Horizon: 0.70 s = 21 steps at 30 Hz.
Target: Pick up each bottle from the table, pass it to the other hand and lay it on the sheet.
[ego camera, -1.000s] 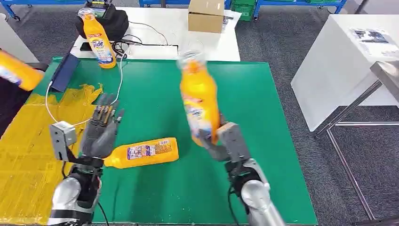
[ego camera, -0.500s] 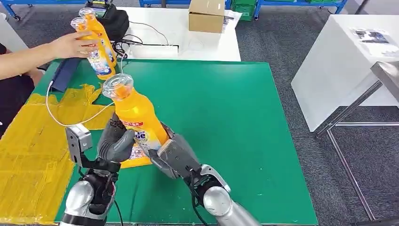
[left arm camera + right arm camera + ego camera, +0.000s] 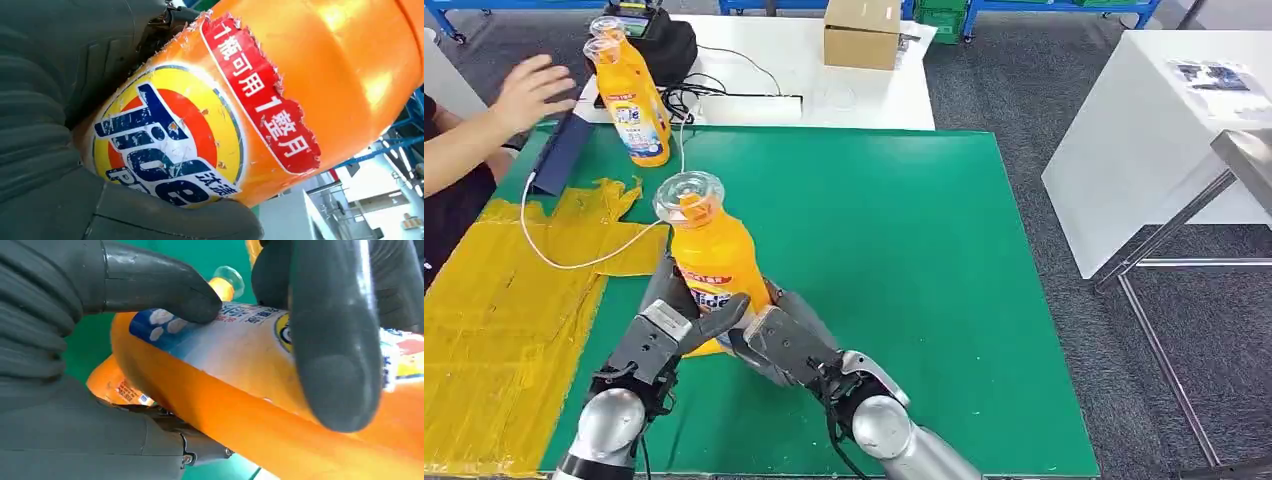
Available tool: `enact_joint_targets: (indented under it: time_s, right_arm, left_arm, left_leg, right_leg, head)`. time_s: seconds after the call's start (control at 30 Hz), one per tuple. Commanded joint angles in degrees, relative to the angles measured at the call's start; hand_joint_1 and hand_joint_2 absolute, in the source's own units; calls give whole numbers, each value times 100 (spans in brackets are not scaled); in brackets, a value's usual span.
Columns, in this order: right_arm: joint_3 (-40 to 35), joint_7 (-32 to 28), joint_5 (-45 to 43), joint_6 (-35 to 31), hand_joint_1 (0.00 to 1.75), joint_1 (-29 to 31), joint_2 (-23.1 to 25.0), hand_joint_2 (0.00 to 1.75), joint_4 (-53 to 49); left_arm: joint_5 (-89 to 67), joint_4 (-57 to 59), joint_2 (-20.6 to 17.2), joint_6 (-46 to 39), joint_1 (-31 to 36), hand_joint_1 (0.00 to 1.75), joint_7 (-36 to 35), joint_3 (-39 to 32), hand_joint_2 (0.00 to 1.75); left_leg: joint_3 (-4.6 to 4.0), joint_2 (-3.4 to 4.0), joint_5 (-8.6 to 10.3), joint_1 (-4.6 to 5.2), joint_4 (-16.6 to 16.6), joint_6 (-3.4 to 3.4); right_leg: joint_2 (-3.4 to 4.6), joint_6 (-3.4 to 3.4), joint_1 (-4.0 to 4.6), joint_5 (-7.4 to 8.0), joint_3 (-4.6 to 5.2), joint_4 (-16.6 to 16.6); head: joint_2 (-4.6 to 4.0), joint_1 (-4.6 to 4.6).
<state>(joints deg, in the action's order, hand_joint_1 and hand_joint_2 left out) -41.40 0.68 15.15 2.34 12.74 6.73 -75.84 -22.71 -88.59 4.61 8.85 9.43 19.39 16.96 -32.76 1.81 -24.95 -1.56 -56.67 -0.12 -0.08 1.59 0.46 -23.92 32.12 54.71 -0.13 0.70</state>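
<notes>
The green table mat (image 3: 924, 250) is filling the middle of the head view, and the yellow sheet (image 3: 494, 320) is lying along its left side, running down to the lower left of the frame. Just left of centre, the held bottle (image 3: 709, 265) is standing nearly upright, its long axis running up the frame with the clear cap towards the top. Both hands are wrapping its lower body: the left hand (image 3: 664, 335) is closing on it from the left, the right hand (image 3: 784, 340) from the right, fingers (image 3: 335, 340) curled around the label. The sheet is lying on the left hand's side, so that hand looks better placed to carry it over. A second bottle (image 3: 117, 385) is lying on the mat beneath them. At upper left, two standing bottles (image 3: 634, 95) are waiting beside a person's hand (image 3: 529, 90).
</notes>
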Motion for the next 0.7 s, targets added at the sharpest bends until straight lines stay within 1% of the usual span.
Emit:
enact_joint_targets:
  time_s: [0.03, 0.1, 0.13, 0.2, 0.27, 0.3, 0.37, 0.43, 0.5, 0.53, 0.57, 0.6, 0.63, 0.67, 0.7]
  right_arm:
    - [-783, 35, -7, 349, 175, 170, -101, 175, 243]
    - [-797, 37, -8, 352, 175, 169, -104, 175, 269]
    - [-801, 37, -8, 354, 175, 168, -104, 175, 282]
    - [-802, 37, -8, 354, 175, 162, -107, 175, 290]
    - [-802, 37, -8, 354, 175, 162, -107, 175, 290]
    - [-802, 37, -8, 354, 175, 162, -107, 175, 290]
    - [-802, 37, -8, 354, 175, 162, -107, 175, 290]
    - [-793, 26, -10, 343, 175, 149, -121, 175, 316]
    - [-763, 60, 76, 272, 175, 137, -147, 175, 294]
    - [-747, 121, 245, 140, 23, 136, -187, 175, 236]
    - [-730, 187, 360, 72, 0, 136, -226, 175, 183]
    - [-667, 194, 369, 52, 0, 89, -249, 175, 93]
    - [-620, 202, 366, 39, 0, 53, -297, 175, -5]
    - [-587, 226, 339, 32, 0, 31, -360, 175, -90]
    - [-567, 231, 314, 30, 0, 11, -421, 175, -152]
  left_arm:
    - [-155, 452, -87, 30, 406, 175, 70, 731, 175]
    - [-165, 515, -92, 29, 422, 175, 76, 703, 175]
    - [-165, 535, -95, 29, 431, 175, 76, 697, 175]
    - [-165, 543, -97, 29, 436, 175, 76, 691, 175]
    - [-165, 543, -97, 29, 436, 175, 76, 691, 175]
    - [-165, 543, -97, 29, 436, 175, 76, 691, 175]
    - [-165, 543, -97, 29, 436, 175, 76, 691, 175]
    - [-161, 579, -106, 33, 468, 175, 78, 664, 175]
    - [-330, 604, -123, -202, 521, 175, 60, 553, 175]
    - [-707, 620, -158, -638, 581, 175, 36, 454, 175]
    - [-1224, 660, -231, -1097, 656, 175, -119, 377, 175]
    - [-1632, 752, -292, -1384, 754, 175, -246, 315, 175]
    - [-2497, 926, -401, -2155, 879, 175, -404, 210, 175]
    - [-3428, 1299, -566, -2760, 1061, 175, -689, 67, 175]
    - [-3700, 1796, -677, -3100, 1248, 175, -708, -180, 175]
  left_leg:
    - [11, -29, -1, 4, 4, 8]
    - [21, -38, -4, 5, 6, 12]
    - [11, -24, -1, 2, 5, 7]
    - [25, -34, -4, 7, 9, 13]
    - [8, -23, 0, 1, 4, 6]
    - [19, -33, -3, 5, 6, 11]
    - [8, -19, 0, 0, 3, 6]
    - [14, -29, -1, 3, 5, 9]
    - [9, -24, 1, 2, 5, 8]
    - [18, -32, -1, 4, 7, 11]
    - [9, -25, 1, 2, 4, 8]
    - [16, -35, -1, 6, 5, 11]
    - [9, -32, 0, 1, 2, 8]
    - [4, -26, 3, 1, 3, 5]
    - [13, -40, 3, 3, 5, 9]
  right_leg:
    - [-18, 4, -5, -8, -13, 1]
    - [-21, 5, -6, -12, -22, 2]
    - [-13, 3, -2, -6, -14, -2]
    - [-16, 5, -7, -12, -25, 1]
    - [-13, 3, -1, -4, -11, -2]
    - [-18, 5, -5, -10, -20, 1]
    - [-10, 3, -1, -4, -10, -2]
    - [-17, 4, -4, -7, -16, -1]
    - [-14, 3, -2, -4, -11, -2]
    - [-18, 5, -4, -8, -20, -2]
    - [-14, 3, -2, -4, -11, -1]
    - [-19, 5, -6, -9, -17, 3]
    - [-19, 3, -1, -7, -12, 2]
    - [-17, 2, -1, -4, -8, 0]
    - [-25, 2, -3, -8, -17, 1]
  head:
    - [0, 0]
    - [0, 0]
    - [0, 0]
    - [0, 0]
    - [0, 0]
    - [0, 0]
    - [0, 0]
    - [0, 0]
    - [0, 0]
    - [0, 0]
    - [0, 0]
    - [0, 0]
    - [0, 0]
    - [0, 0]
    - [0, 2]
